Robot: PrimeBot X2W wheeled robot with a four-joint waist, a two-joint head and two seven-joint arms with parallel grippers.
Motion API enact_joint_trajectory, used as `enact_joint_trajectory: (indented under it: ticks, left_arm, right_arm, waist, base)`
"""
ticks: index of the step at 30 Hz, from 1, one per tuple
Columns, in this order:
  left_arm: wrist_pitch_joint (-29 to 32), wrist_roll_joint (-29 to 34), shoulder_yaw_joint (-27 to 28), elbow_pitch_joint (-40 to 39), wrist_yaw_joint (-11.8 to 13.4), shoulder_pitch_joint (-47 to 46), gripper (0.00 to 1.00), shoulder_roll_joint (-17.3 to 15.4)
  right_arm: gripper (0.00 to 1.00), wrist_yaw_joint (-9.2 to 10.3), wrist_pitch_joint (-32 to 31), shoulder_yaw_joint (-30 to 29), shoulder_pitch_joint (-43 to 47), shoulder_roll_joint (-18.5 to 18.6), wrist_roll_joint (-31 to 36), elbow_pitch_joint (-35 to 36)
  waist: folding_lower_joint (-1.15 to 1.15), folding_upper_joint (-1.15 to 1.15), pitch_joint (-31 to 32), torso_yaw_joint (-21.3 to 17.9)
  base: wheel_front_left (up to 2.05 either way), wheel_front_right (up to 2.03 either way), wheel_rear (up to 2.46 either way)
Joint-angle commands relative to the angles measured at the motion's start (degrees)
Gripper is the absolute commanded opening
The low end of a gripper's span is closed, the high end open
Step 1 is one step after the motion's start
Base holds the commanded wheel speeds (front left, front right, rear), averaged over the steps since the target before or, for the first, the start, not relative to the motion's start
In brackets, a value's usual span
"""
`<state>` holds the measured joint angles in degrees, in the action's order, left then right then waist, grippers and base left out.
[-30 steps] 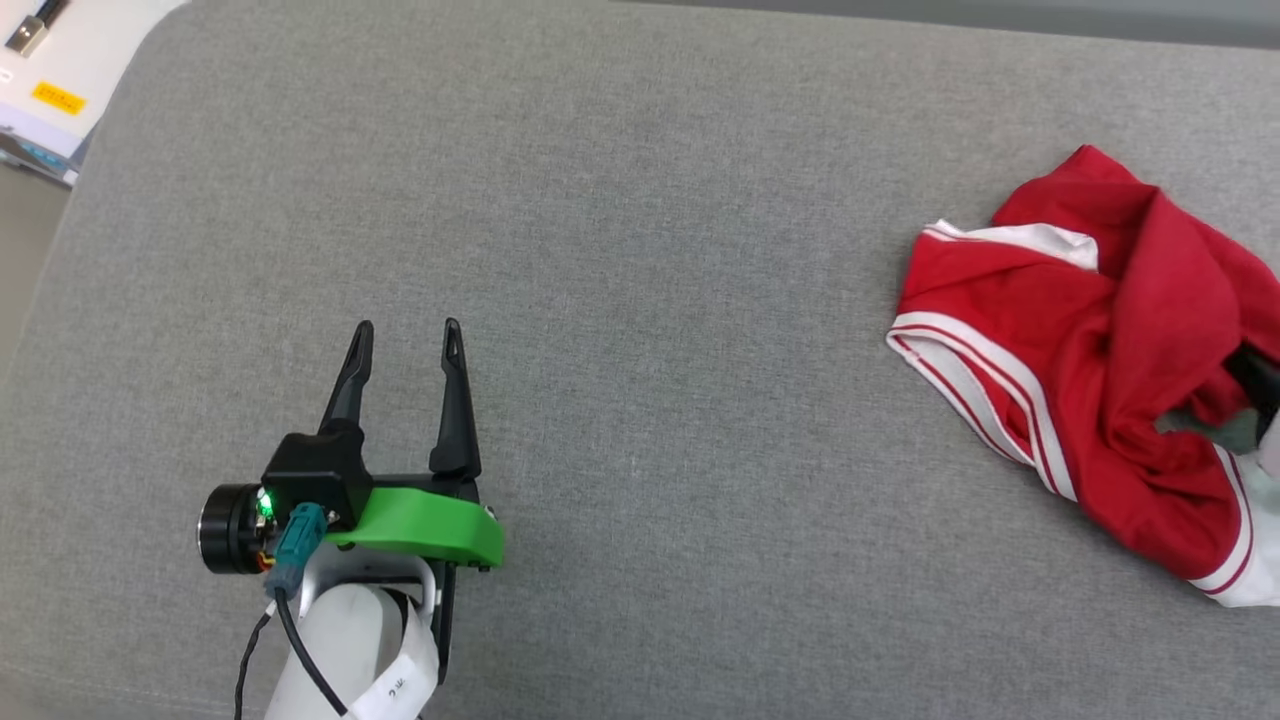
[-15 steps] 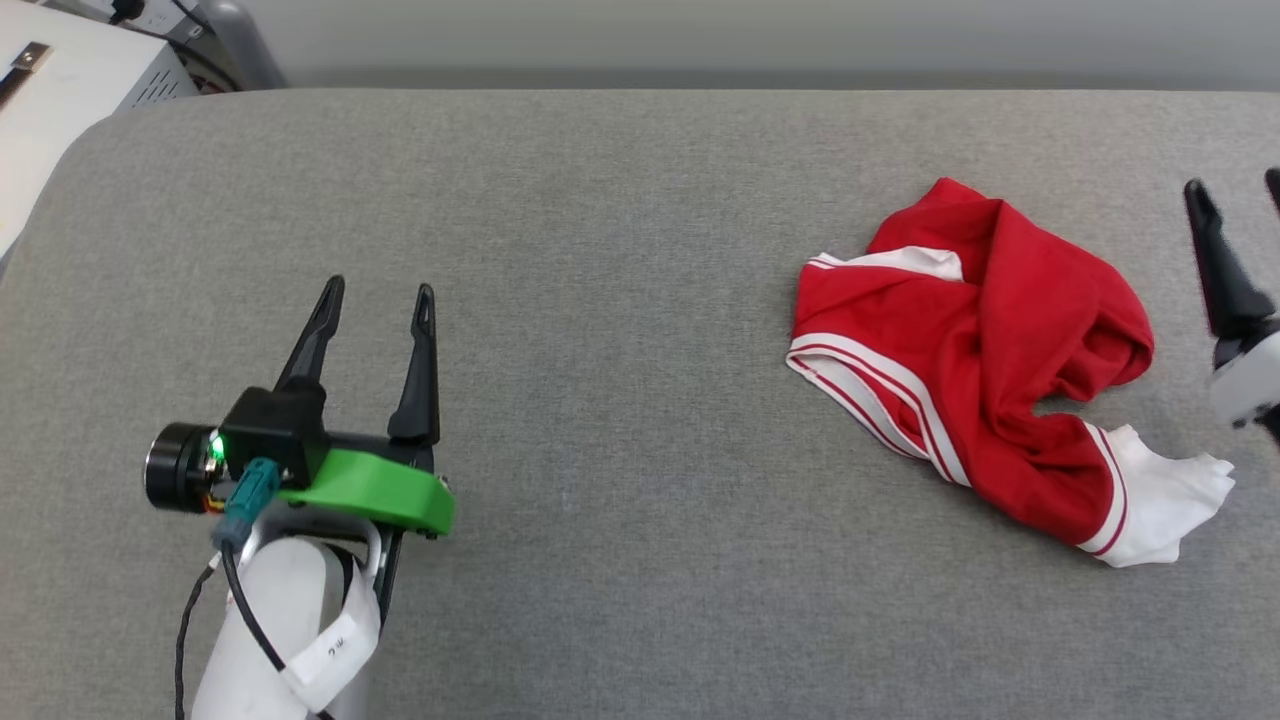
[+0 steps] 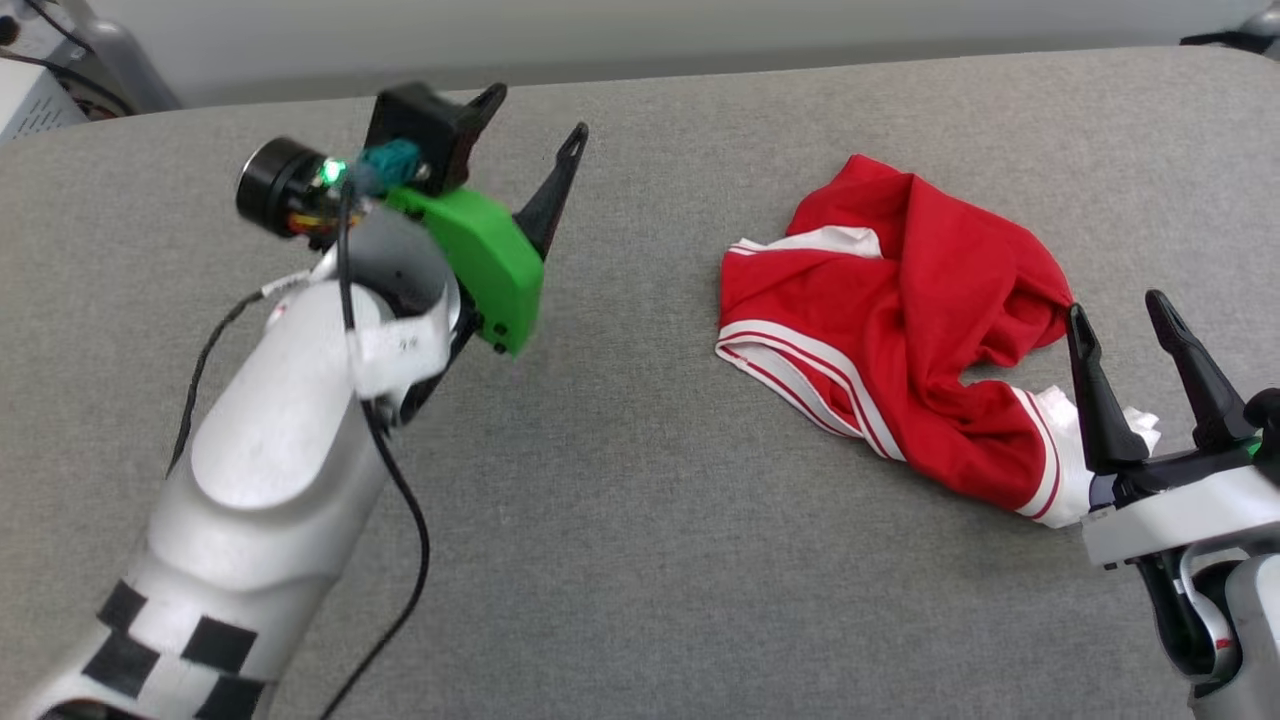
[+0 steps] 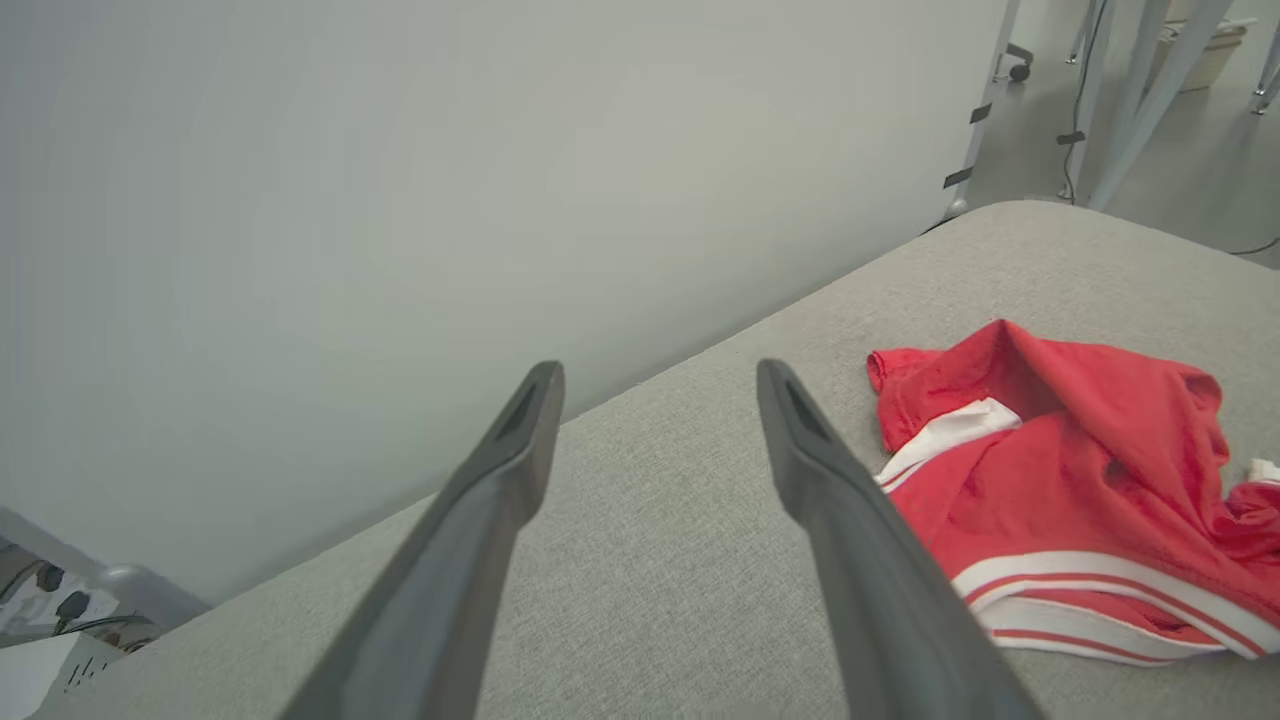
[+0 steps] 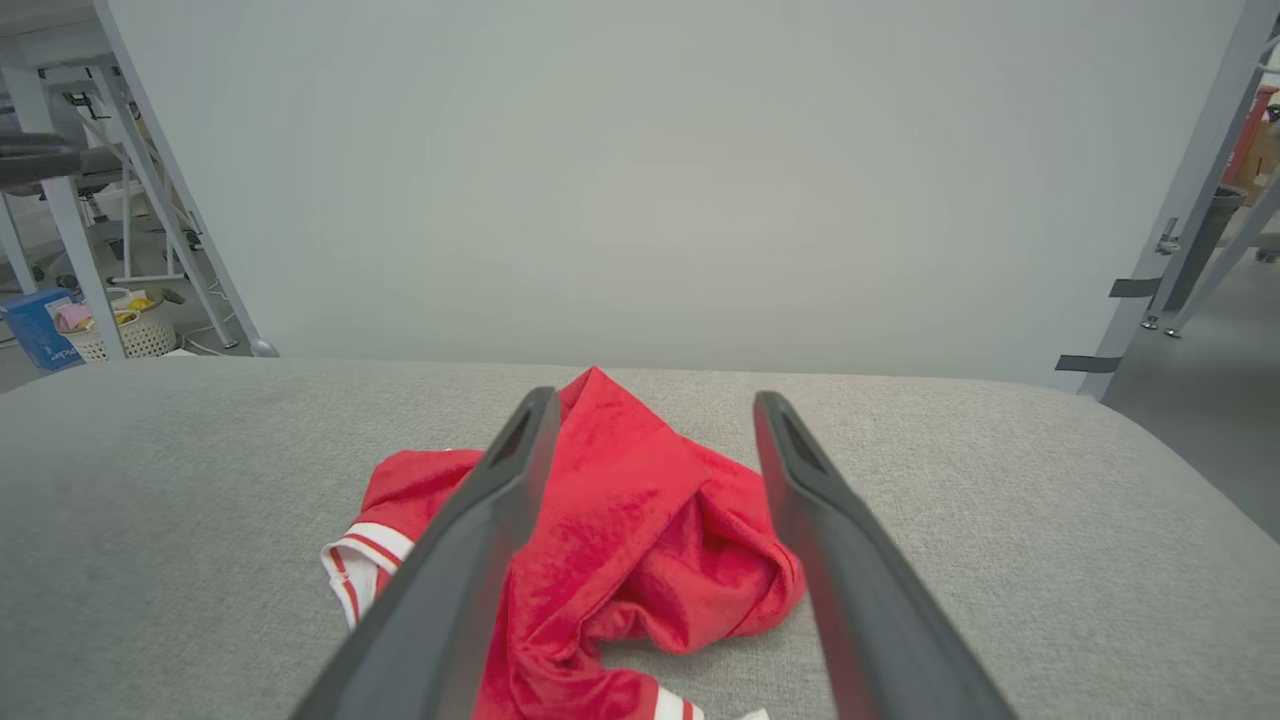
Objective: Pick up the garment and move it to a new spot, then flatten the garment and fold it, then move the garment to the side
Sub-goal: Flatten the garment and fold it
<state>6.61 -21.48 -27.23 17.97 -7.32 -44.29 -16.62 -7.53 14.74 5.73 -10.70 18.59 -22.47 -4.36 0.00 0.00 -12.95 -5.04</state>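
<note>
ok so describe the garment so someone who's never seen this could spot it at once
Look at the wide grey cushioned surface; on its right half, by the open right tool, lies the garment. It is a crumpled red shirt with white sleeves and red-and-white striped trim, soft bright cloth, unlike the hard, dark-fingered tool beside it.

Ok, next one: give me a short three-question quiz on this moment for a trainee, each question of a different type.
1. True or false: the right claw is shut on the garment.
2. Multiple choice: how does the garment lie on the grey padded surface? A, spread flat; B, crumpled in a heap; C, folded into a neat square.
3. Fill in the blank: the left claw has its jaws ___ and holds nothing.

Key
1. False: its jaws stand open.
2. B.
3. Open.
</note>
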Motion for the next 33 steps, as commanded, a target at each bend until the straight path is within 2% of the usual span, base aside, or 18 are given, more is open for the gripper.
enact_joint_trajectory:
  ticks: [1, 8, 15, 19, 24, 31, 32, 33]
  left_arm:
    - [3.37, -2.92, -2.41, 0.47, -0.15, -3.64, 1.0, -0.84]
    - [23.36, -15.72, -18.03, 2.01, -0.16, -18.05, 1.0, -2.8]
    - [36.9, -24.41, -31.44, 3.53, -0.16, -28.16, 1.0, -3.18]
    - [40.29, -27.0, -37.74, 5.3, -0.16, -32.05, 1.0, -3.27]
    - [40.19, -28.02, -43.46, 8.8, -0.16, -34.82, 1.0, -3.13]
    - [44.0, -28.04, -46.04, 9.97, -0.16, -31.01, 1.0, -4.63]
    - [44.66, -27.62, -46.07, 9.32, -0.16, -30.07, 0.95, -5.07]
    - [44.17, -27.45, -46.08, 8.87, -0.16, -29.69, 0.28, -5.42]
  right_arm:
    - [1.0, 0.04, 0.25, 0.05, 0.78, -0.68, 0.76, 0.66]
    - [1.0, 0.04, 0.26, 0.77, -0.51, -2.96, 2.8, 1.64]
    - [1.0, 0.04, 0.26, 2.11, -3.36, -4.87, 3.77, 2.48]
    - [1.0, 0.04, 0.26, 2.87, -5.25, -5.93, 4.01, 2.85]
    - [1.0, 0.04, 0.26, 3.72, -7.19, -7.23, 4.09, 2.74]
    - [1.0, 0.04, 0.26, 4.28, -8.05, -8.09, 4.33, 2.07]
    - [1.0, 0.04, 0.26, 4.14, -8.14, -8.14, 4.4, 2.05]
    - [1.0, 0.04, 0.26, 3.97, -8.23, -8.18, 4.46, 2.11]
  waist:
    - [0.0, 0.0, -2.16, -2.14]
    - [0.0, 0.0, -6.61, -6.33]
    - [0.0, 0.0, -12.34, -10.05]
    - [0.0, 0.0, -15.64, -11.93]
    - [0.0, 0.0, -19.0, -13.86]
    - [0.0, 0.0, -20.5, -14.96]
    - [0.0, 0.0, -20.48, -14.94]
    - [0.0, 0.0, -20.41, -14.83]
  base:
    - [0.0, 0.0, 0.0]
    - [0.0, 0.0, 0.0]
    - [0.0, 0.0, 0.0]
    - [0.0, 0.0, 0.0]
    - [0.0, 0.0, 0.0]
    - [0.0, 0.0, 0.0]
    - [0.0, 0.0, 0.0]
    - [0.0, 0.0, 0.0]
